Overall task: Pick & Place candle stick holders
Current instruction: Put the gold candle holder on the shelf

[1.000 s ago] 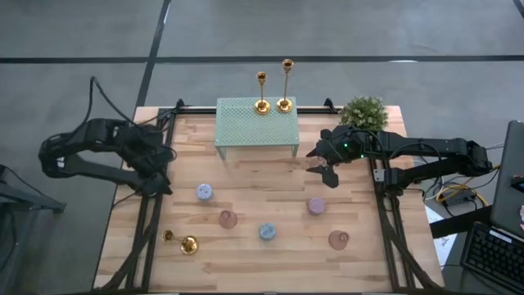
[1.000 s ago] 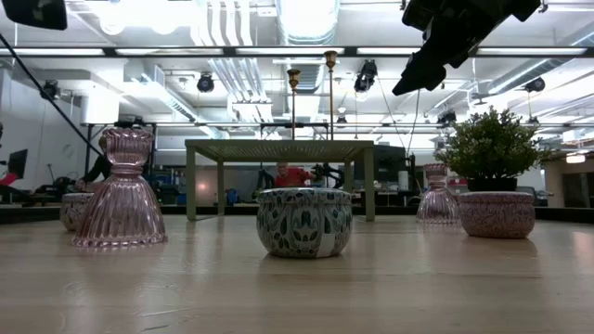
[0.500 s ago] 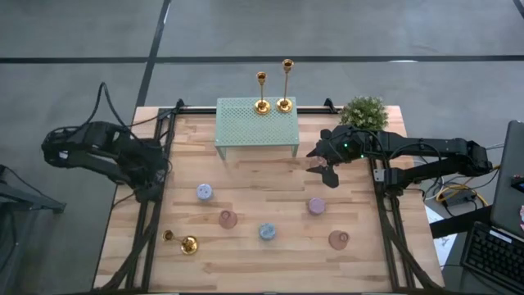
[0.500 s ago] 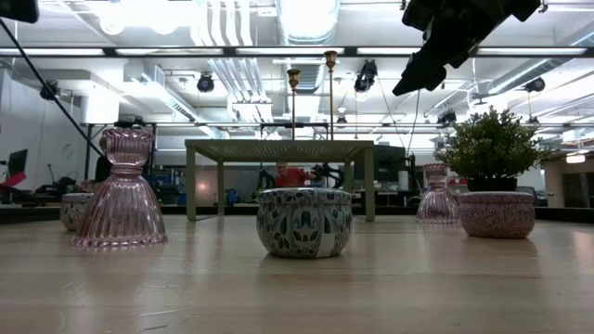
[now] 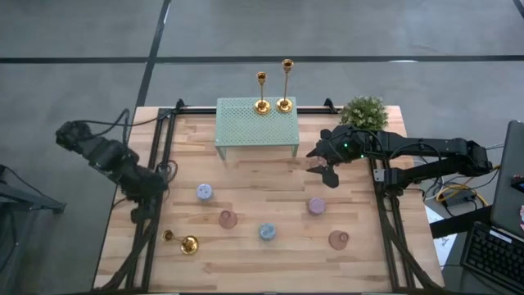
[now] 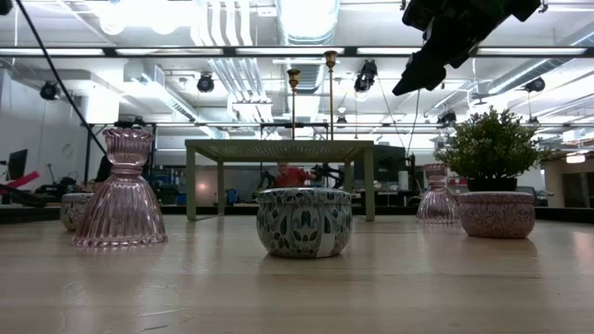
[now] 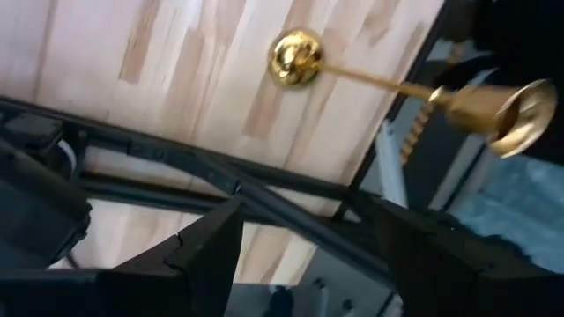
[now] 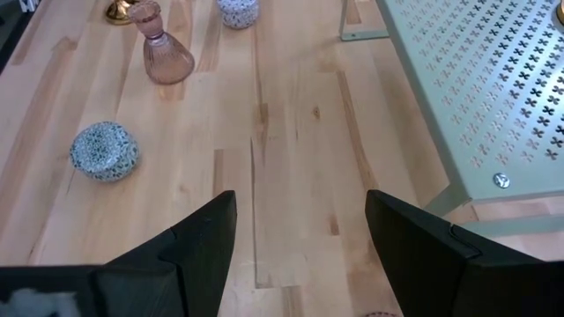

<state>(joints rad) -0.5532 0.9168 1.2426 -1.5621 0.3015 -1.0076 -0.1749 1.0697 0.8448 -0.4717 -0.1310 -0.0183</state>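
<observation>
2 candle stick holders (image 5: 273, 105) already stood on the green stand (image 5: 256, 124); 1 candle stick holder (image 5: 182, 242) stood on the surface (image 5: 262, 188) near the left tool (image 5: 139, 215). Both tools, left and right tool (image 5: 323, 170), were open and empty.

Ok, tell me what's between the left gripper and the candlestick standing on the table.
Nothing but bare wood and the table's dark frame rail; the left wrist view shows the left gripper, open, facing the candlestick.
</observation>
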